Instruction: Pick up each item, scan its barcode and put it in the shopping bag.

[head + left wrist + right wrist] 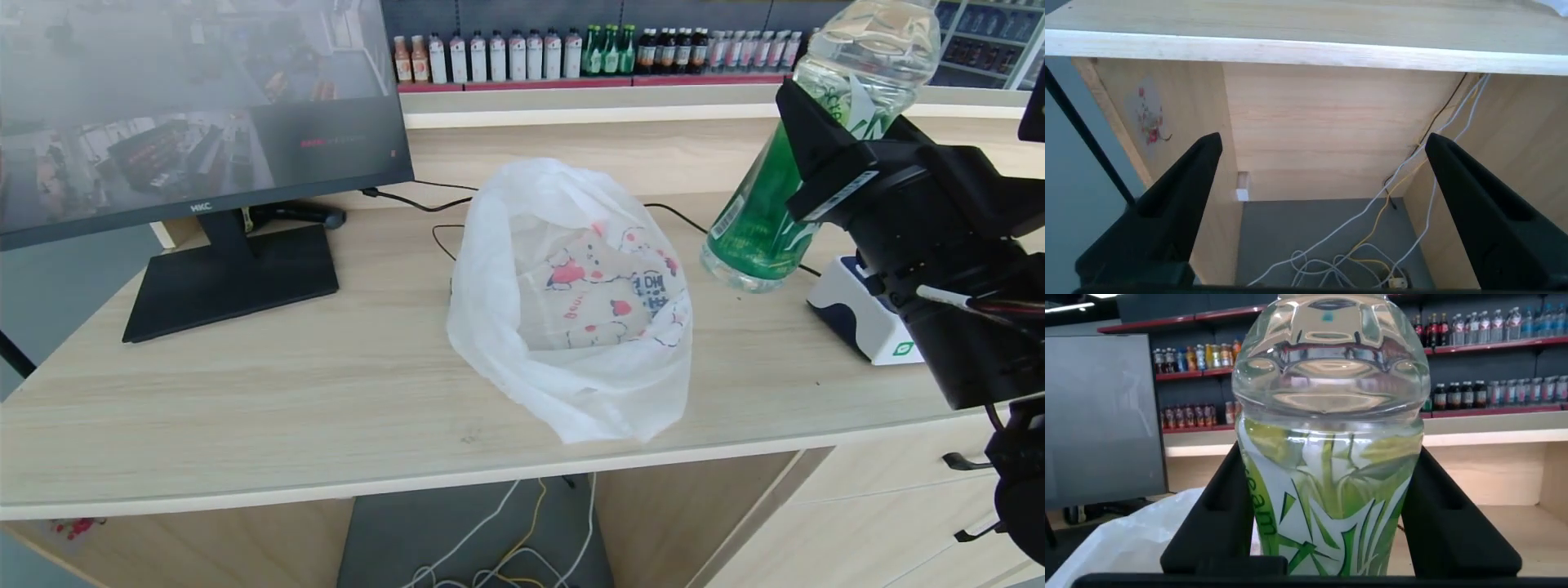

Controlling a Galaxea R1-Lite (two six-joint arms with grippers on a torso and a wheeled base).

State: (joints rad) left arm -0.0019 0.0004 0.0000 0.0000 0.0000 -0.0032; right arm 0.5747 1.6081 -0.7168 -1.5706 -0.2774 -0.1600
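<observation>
Two grippers: the right gripper was pinching the bottle at its upper half, one finger on each side; the left gripper was held low in front of the counter's edge with its fingers spread wide and nothing between them.
Bottle: clear plastic with a green label and clear liquid inside, it was tilted, its upper end leaning toward the robot's right.
Bottle's place: it was over the right part of the counter, its lower end between the shopping bag and the scanner; whether that end touched the wood could not be told.
Right wrist view: the bottle stood close before the camera, with the right gripper closed on its sides.
Shopping bag: white, thin plastic, it sat open near the middle of the counter, close to the front edge.
In the bag: a pale packet with red cartoon print lay inside.
Scanner: a white and blue box sat at the counter's right, just beside the bottle's lower end.
Monitor: the monitor stood on its black foot at the counter's left, well apart from the bag.
Under the counter: loose cables hung down to the floor.
Behind: a shelf of bottles ran along the back wall.
</observation>
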